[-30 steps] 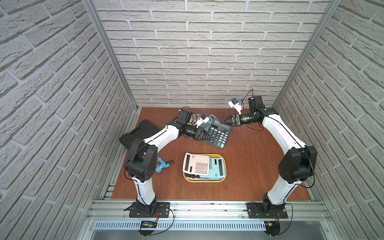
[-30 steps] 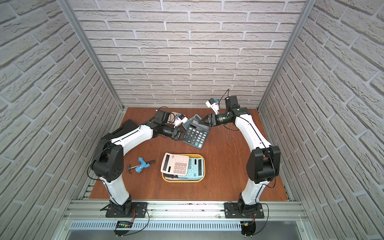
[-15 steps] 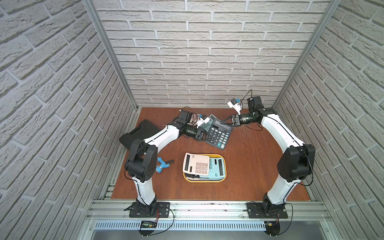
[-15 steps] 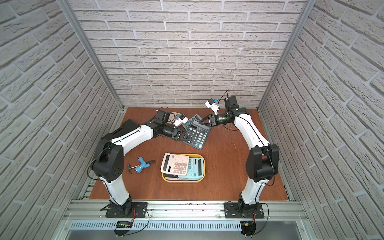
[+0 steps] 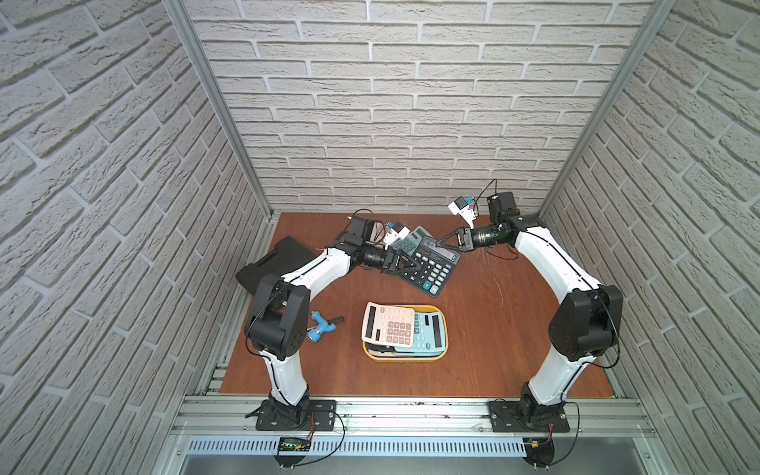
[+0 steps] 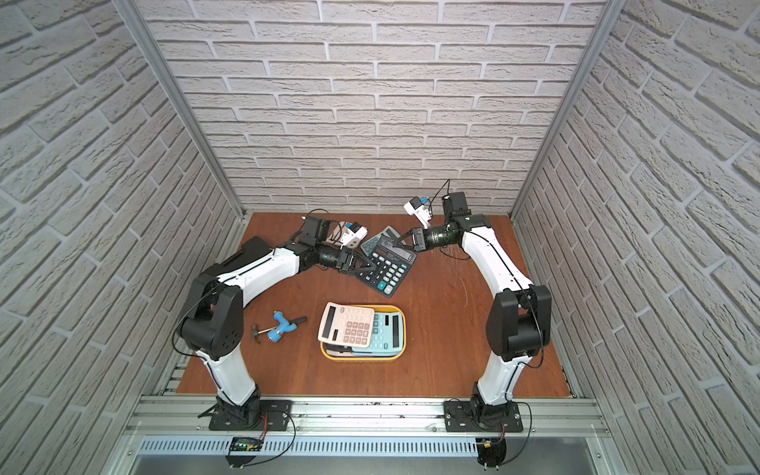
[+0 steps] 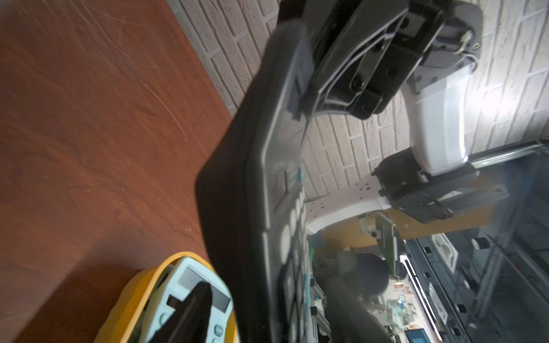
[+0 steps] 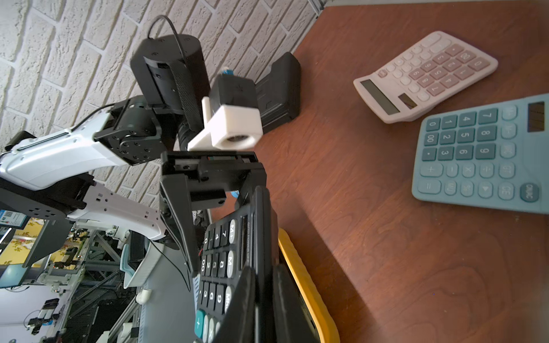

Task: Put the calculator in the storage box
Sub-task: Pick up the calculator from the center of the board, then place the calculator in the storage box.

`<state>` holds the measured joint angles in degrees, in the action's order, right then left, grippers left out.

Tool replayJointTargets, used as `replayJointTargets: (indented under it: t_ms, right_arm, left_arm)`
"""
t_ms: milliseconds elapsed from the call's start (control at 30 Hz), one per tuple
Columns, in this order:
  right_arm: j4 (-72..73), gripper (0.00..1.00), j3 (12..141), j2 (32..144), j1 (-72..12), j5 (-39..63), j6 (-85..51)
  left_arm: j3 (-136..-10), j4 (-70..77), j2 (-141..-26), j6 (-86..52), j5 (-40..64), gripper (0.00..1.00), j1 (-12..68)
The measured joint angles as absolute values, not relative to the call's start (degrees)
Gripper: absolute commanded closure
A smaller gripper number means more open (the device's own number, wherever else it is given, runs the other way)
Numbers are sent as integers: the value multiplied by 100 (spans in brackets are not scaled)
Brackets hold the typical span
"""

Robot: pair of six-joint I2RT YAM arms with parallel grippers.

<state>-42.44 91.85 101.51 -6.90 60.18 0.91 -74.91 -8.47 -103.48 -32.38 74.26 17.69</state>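
Scanning the desk (image 5: 493, 329) from the biggest thing down, what do you get?

A black moulded case (image 5: 283, 251) at the robot's left edge, partly hidden by the left arm. Then the yellow storage box (image 5: 411, 357), mid-desk toward the front. A pink calculator (image 5: 388, 327) lies over its rim on the robot's left, and a light-blue calculator (image 5: 427, 333) sits inside.

And the black calculator (image 5: 429, 269)?

Outside the box, well behind it, keys up, between the two arms. A grey-green calculator (image 5: 405, 243) shows just past its far corner.

Who has it?

The right pincer (image 5: 446, 242) is clenched on the display end, and the left wrist view shows it pinching that edge. The left pincer (image 5: 407, 265) stands released. Its fingers are spread wide on either side of the keypad end and have just let go of it.

Anything smaller?

A blue-handled tool (image 5: 323, 327) lies beside the left arm's elbow, apart from the box.
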Motion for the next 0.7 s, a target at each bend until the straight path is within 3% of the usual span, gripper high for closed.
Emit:
replayJointTargets:
  t_ms: [100,433,700]
  right_arm:
    - [-4032,97,8774,9926,-696,5714,-244]
    - [-2720,97,6663,8372,-799,4558,-1865]
    - [-2051,97,5234,7070,-1647,3024,-3146]
  left_arm:
    - [-7338,-716,-10230,-3404,7126,2,1538]
    - [-6973,-1103,-9559,-3446,5323,2,878]
    - [-6226,-1050,-9078,-3555,4226,2,880]
